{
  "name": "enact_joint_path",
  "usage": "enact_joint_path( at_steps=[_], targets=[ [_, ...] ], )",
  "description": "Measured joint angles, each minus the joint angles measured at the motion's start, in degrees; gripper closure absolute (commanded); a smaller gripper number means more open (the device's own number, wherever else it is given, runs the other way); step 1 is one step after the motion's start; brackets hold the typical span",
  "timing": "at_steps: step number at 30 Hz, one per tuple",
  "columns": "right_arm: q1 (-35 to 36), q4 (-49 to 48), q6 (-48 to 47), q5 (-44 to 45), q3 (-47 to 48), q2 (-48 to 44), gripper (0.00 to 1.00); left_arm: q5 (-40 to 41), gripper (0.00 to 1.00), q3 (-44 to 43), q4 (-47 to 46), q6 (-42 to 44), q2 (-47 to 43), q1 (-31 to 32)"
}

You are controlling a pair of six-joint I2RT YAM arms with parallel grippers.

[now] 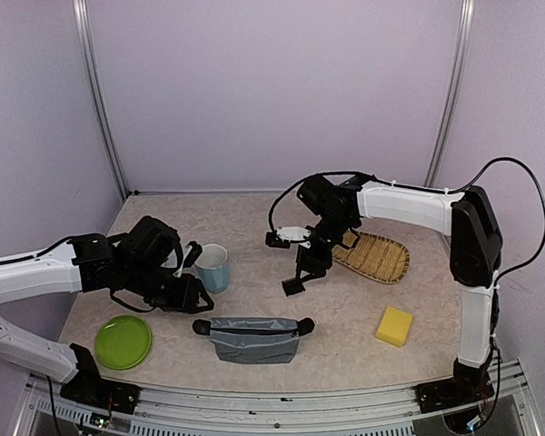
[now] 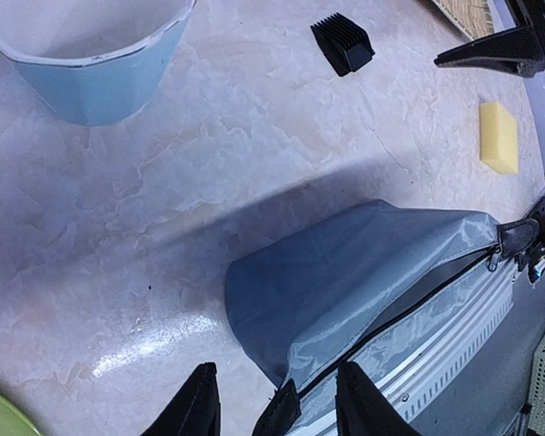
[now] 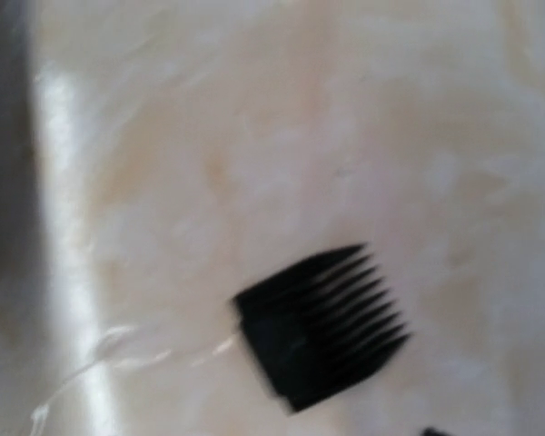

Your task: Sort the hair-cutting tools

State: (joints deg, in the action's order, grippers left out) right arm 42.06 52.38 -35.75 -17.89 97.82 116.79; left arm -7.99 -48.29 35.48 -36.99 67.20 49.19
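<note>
One hair-cutting tool shows: a tiny black block [image 1: 292, 287] with comb teeth, lying flat on the table [image 3: 322, 327] and free of any grip. My right gripper [image 1: 303, 270] hangs just above and behind it, apparently open; in the right wrist view only a dark fingertip [image 3: 431, 432] shows at the bottom edge. The block [image 2: 343, 43] also appears far off in the left wrist view. My left gripper [image 2: 277, 409] is open high over the table, its fingers [image 2: 198, 404] well above the black end tab of a grey zip pouch [image 2: 363, 272] without touching it.
The grey pouch [image 1: 252, 338] lies near the front middle. A light-blue cup [image 1: 213, 267] stands just behind my left gripper [image 1: 196, 294]. A green plate [image 1: 123, 341] sits front left, a yellow sponge [image 1: 394, 325] front right, and a woven tray [image 1: 374, 257] behind the right arm.
</note>
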Motion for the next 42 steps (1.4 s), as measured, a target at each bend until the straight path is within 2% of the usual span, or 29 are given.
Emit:
enact_joint_path(
  at_steps=[1,2,10,16,21,30,38,42],
  targets=[
    [-0.07,-1.14,2.14,0.44,0.02,0.33,0.08,0.24,0.57,-0.11,0.09,0.02,0.02,0.00],
    [-0.09,-1.99,4.26,0.96,0.02,0.68,0.01,0.50,0.57,-0.37,0.22,0.07,0.07,0.00],
    [0.37,-7.96,16.31,8.83,2.05,5.18,0.00,2.29,0.57,-2.86,0.46,0.24,0.83,0.00],
    [1.31,-9.90,19.98,10.36,6.91,11.45,0.00,2.43,0.57,-2.86,0.46,0.22,2.08,0.00],
    [2.84,-10.05,20.83,11.52,4.72,13.33,0.00,2.45,0.57,-2.86,0.44,0.24,2.10,0.00],
    [2.21,-13.29,21.68,13.09,-3.43,8.76,0.00,2.43,0.57,-2.86,0.11,0.46,2.12,0.00],
    [-0.13,-13.25,21.92,12.63,-6.05,6.97,0.23,2.40,0.57,-2.86,-0.74,0.44,2.21,0.00],
    [-0.35,-12.13,21.53,10.64,-5.16,7.23,0.24,2.29,0.57,-2.84,-1.40,0.44,2.21,0.00]
  ],
)
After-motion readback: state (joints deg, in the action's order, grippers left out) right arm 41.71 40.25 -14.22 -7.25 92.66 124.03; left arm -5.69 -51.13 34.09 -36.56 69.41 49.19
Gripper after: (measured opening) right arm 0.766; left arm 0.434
